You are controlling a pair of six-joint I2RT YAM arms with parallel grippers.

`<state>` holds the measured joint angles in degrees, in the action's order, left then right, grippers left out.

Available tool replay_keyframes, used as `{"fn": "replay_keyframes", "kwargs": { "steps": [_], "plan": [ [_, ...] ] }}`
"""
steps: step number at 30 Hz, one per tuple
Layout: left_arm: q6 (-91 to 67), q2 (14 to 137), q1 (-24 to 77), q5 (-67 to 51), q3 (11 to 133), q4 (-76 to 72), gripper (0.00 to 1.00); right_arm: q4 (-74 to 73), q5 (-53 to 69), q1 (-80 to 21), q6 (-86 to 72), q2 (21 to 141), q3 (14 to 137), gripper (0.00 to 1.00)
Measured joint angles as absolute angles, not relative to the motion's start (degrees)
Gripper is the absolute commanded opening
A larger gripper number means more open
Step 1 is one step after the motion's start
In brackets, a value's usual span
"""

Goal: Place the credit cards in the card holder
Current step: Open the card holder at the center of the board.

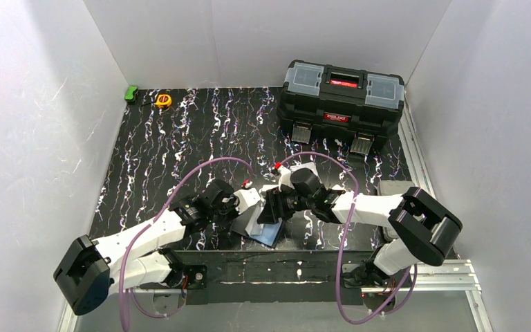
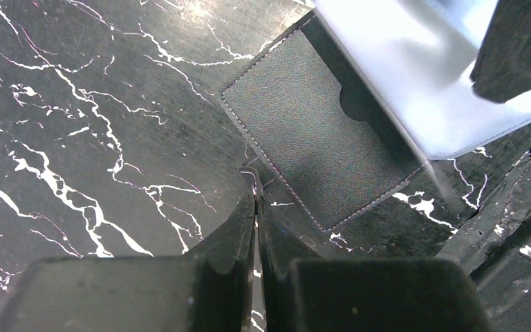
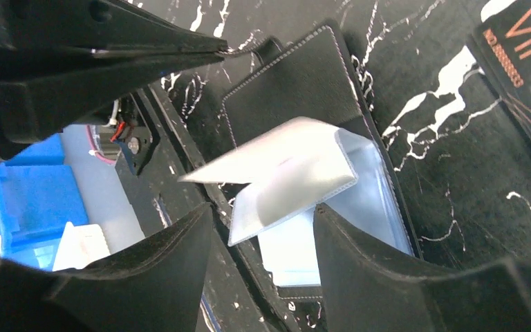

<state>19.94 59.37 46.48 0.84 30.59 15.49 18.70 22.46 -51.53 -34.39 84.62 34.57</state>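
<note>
Early days, I'd say: card holder (image 2: pixel 311 149) lies open by the near edge, left gripper (image 2: pixel 256 197) pinching its tab (image 3: pixel 271 45), right gripper (image 3: pixel 263 211) spread around a sleeve (image 3: pixel 297 166), VIP card (image 3: pixel 525 55) outside

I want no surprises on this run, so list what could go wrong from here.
1. The left hand seems to pinch the holder only at its edge; it may slip and the holder shift.
2. The sleeves stand bent between the open fingers of the right hand; closing could crease them.
3. The VIP card lies flat, in neither hand, so it may be hard to lift.
</note>
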Motion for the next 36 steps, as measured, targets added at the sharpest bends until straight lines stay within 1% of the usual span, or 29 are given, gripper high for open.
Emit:
{"fn": "replay_keyframes", "kwargs": {
  "steps": [7, 13, 18, 23, 29, 36],
  "plan": [
    [19.18, 56.82, 46.63, -1.28, 29.93, 13.87, 0.00, 19.77, 23.29, -51.66, -34.33, 85.34, 35.51, 0.59],
    [18.87, 52.14, 46.63, -3.79, 27.22, 12.38, 0.00, 20.47, 24.49, -51.94, -34.39, 89.43, 36.34, 0.58],
    [18.90, 51.44, 46.63, -4.49, 27.14, 12.38, 0.00, 21.19, 26.11, -52.16, -34.52, 92.03, 37.47, 0.57],
    [18.90, 51.44, 46.63, -4.95, 27.09, 12.38, 0.00, 21.82, 27.79, -52.27, -34.54, 93.67, 40.36, 0.60],
    [18.92, 51.48, 46.63, -5.39, 27.09, 12.29, 0.00, 23.86, 29.36, -52.36, -34.79, 93.69, 41.10, 0.64],
    [18.92, 51.46, 46.63, -5.43, 27.03, 12.32, 0.00, 25.04, 31.07, -52.53, -35.90, 95.18, 41.32, 0.65]
  ]
}}
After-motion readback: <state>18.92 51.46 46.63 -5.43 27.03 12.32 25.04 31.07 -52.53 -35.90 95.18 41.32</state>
